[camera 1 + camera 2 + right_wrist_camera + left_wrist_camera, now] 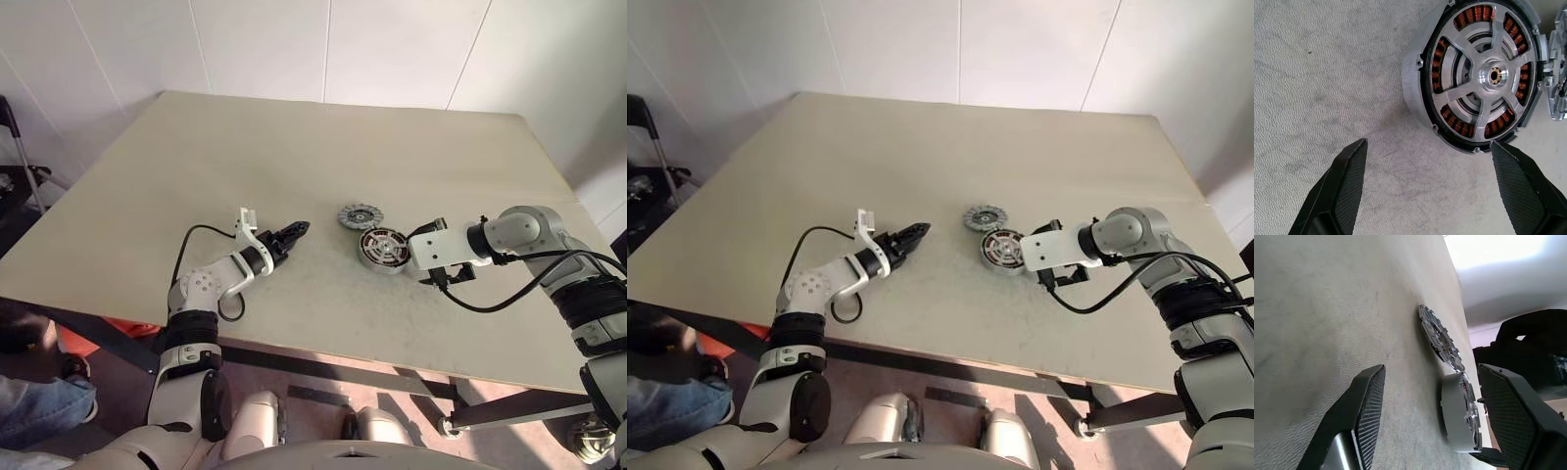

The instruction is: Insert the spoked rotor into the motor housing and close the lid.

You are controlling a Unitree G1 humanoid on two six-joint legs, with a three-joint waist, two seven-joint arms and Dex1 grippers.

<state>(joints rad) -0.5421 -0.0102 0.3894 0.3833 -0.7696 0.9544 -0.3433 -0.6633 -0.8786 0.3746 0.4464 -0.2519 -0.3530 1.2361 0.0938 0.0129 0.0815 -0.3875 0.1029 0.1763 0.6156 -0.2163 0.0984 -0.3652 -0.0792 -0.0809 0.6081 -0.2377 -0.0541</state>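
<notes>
The motor housing [383,249] sits on the beige table right of centre, with copper-red windings round its inside. The spoked rotor [1497,75] lies inside it, its silver spokes running to a small hub. The ribbed grey lid [360,215] lies flat on the table just behind the housing, touching or nearly touching it. My left gripper [294,233] is open and empty, held low and pointing at the two parts from the left. My right gripper [1428,146] hangs open just right of the housing, angled down at it and holding nothing.
The table [245,127] runs wide behind and to the left of the parts, with its front edge [323,345] near me. A black cable [500,294] loops from my right wrist. A person's leg in jeans [29,401] shows at the lower left, beside dark equipment [15,166].
</notes>
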